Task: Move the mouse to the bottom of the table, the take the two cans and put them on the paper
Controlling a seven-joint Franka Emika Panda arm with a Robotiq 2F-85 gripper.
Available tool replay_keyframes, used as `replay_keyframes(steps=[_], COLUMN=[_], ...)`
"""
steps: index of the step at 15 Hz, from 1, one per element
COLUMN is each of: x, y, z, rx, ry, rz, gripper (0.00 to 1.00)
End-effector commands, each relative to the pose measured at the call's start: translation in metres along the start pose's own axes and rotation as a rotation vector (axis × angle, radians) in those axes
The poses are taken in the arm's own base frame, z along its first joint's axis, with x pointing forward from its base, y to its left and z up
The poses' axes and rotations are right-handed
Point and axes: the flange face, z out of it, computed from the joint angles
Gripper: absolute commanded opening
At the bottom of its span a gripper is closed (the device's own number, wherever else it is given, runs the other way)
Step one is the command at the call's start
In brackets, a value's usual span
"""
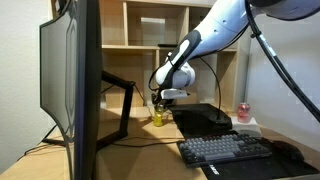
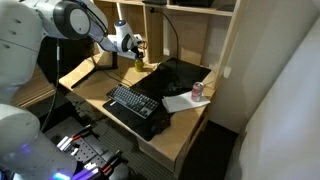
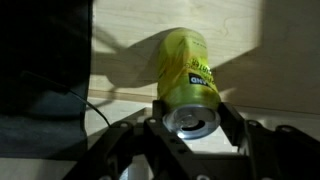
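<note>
A light-wood table (image 1: 130, 140) fronts shelves. In an exterior view the gripper (image 1: 168, 97) is at the yellow-green can (image 1: 158, 115), far back. In an exterior view the red-pink can (image 2: 197, 90) stands on the paper (image 2: 183, 103), right. Wrist view: jaws closing on the yellow-green can near its silver top. It is probably light, slick and thin-walled, so a gentle mid-body hold suits.

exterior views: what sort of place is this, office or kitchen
Probably an office or home workstation: a large dark curved computer monitor, a black keyboard on a light-wood desk top, and a light-wood shelf unit behind.

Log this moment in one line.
phase: grasp | gripper: closing on yellow can | red can: on paper | yellow can: not yet on paper
</note>
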Motion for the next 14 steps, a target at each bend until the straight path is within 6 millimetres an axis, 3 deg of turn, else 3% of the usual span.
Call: replay_keyframes(steps=[1, 7, 14], x=[0.0004, -0.0002, 0.0026], y=[0.0039, 0.0048, 0.0037], z=[0.0028, 0.0021, -0.0021], rx=[-0.005, -0.009, 0.079], ry=[-0.017, -0.039, -0.165], rz=[0.007, -0.016, -0.202], gripper=[0.34, 0.34, 0.34])
